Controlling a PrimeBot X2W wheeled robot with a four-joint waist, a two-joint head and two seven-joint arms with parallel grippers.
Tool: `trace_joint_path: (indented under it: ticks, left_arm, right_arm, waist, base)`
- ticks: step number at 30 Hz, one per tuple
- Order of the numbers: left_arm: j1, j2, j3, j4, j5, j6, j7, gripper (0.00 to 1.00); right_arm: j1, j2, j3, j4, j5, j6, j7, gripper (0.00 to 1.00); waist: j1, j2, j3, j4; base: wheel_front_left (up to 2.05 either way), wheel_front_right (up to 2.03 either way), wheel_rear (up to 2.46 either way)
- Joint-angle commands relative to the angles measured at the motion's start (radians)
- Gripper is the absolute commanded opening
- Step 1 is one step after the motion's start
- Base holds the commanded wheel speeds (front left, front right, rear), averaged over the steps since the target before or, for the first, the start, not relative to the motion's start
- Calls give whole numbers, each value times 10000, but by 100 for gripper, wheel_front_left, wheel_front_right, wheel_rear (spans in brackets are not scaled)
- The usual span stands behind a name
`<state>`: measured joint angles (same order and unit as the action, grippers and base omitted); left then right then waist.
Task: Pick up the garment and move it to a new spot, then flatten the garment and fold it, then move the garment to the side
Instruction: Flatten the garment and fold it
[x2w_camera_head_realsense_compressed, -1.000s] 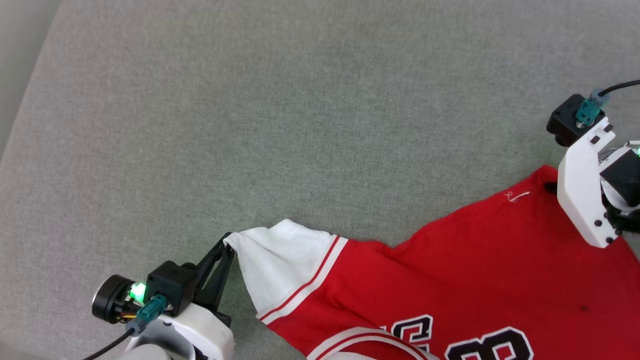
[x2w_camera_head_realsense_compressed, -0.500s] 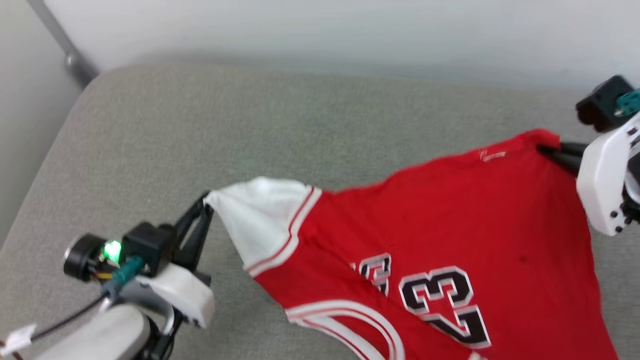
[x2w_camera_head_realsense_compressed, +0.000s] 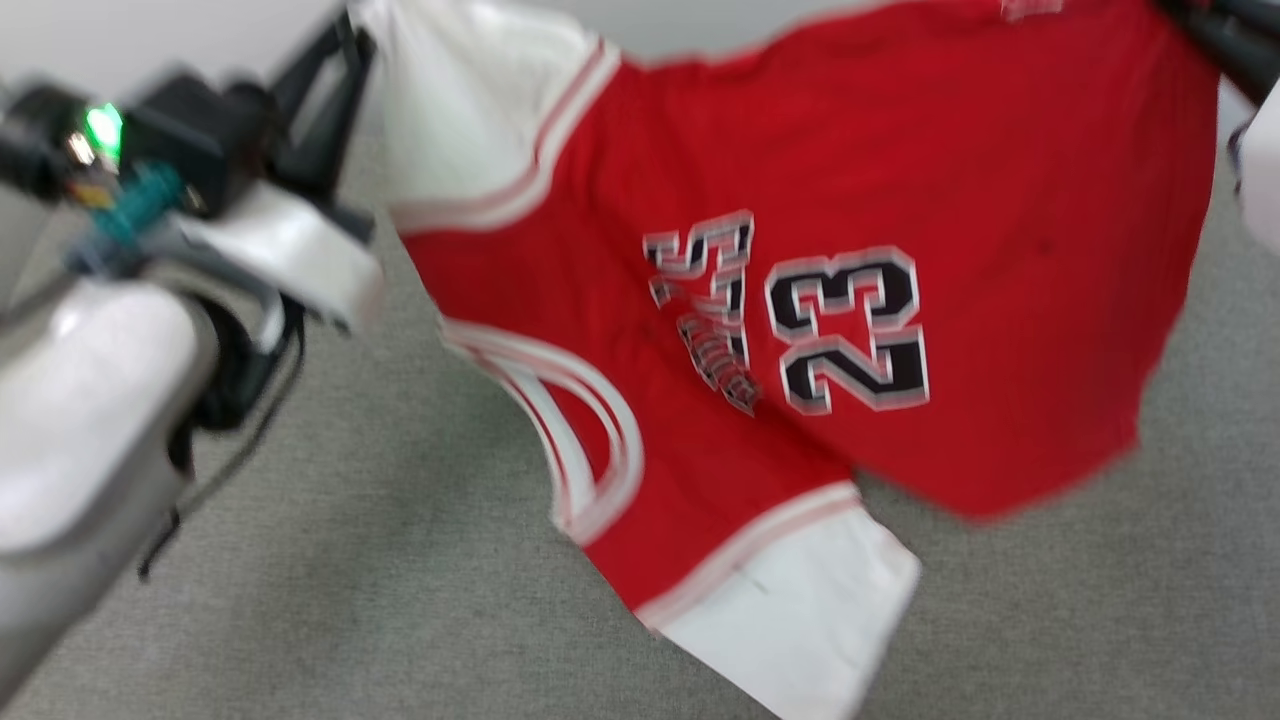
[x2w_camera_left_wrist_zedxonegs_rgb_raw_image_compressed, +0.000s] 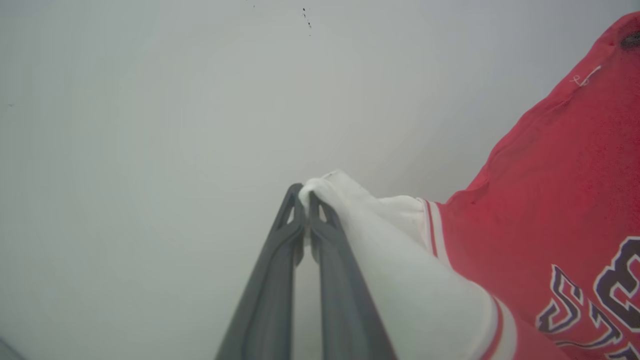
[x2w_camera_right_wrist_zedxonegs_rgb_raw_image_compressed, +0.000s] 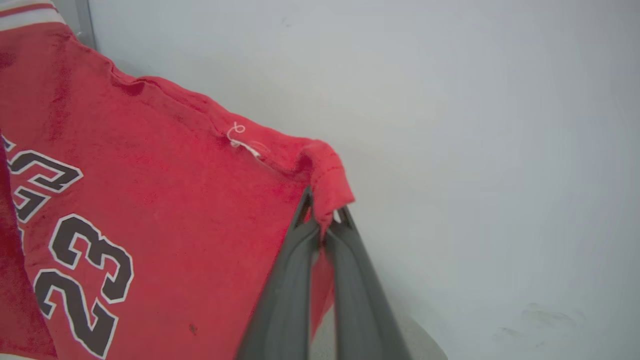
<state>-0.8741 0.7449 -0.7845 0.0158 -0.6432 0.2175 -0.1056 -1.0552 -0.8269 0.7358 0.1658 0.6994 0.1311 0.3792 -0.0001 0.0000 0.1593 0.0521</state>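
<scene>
Garment (x2w_camera_head_realsense_compressed: 1000, 150): I'm now lifting it off grey fabric surface (x2w_camera_head_realsense_compressed: 400, 560), stretched between both grippers.
Left gripper (x2w_camera_left_wrist_zedxonegs_rgb_raw_image_compressed: 305, 195): clamping white sleeve (x2w_camera_left_wrist_zedxonegs_rgb_raw_image_compressed: 360, 215).
Right gripper (x2w_camera_right_wrist_zedxonegs_rgb_raw_image_compressed: 325, 212): pinching red hem corner (x2w_camera_right_wrist_zedxonegs_rgb_raw_image_compressed: 332, 165).

The shirt (x2w_camera_head_realsense_compressed: 1000, 200) is red, and its white sleeves (x2w_camera_head_realsense_compressed: 800, 620) are edged in red-and-white stripes. Its number 23 (x2w_camera_head_realsense_compressed: 850, 330) is black with a white outline. A white thread (x2w_camera_right_wrist_zedxonegs_rgb_raw_image_compressed: 240, 140) sits on the red hem. The fabric surface (x2w_camera_head_realsense_compressed: 350, 560) is speckled grey-green and the wall (x2w_camera_left_wrist_zedxonegs_rgb_raw_image_compressed: 150, 100) pale grey. The left gripper (x2w_camera_left_wrist_zedxonegs_rgb_raw_image_compressed: 305, 195) and right gripper (x2w_camera_right_wrist_zedxonegs_rgb_raw_image_compressed: 324, 212) are dark grey.
</scene>
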Motion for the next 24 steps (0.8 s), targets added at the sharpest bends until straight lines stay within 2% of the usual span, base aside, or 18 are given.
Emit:
trace_joint_path:
  ticks: [1,10,19,24]
  left_arm:
    - [-808,-181,155,240,128,-182,94,0]
    - [-4611,-760,634,1778,780,-1068,428,0]
    - [-8056,-1158,926,3452,1522,-1752,289,0]
    - [-9550,-1440,997,4345,1749,-2084,103,0]
  right_arm:
    - [-554,179,-249,101,-275,-9,-18,0]
    - [-3355,1022,-1139,1047,-1605,-9,-203,0]
    - [-6239,1498,-1031,2202,-2911,-9,-702,0]
    - [-7482,1756,-909,2980,-3123,-9,-1003,0]
  waist:
    - [1,0,571,-121]
    - [1,0,2362,-236]
    - [1,0,3562,-258]
    - [1,0,3830,-185]
  base:
    - [0,0,0]
    - [0,0,0]
    - [0,0,0]
    - [0,0,0]
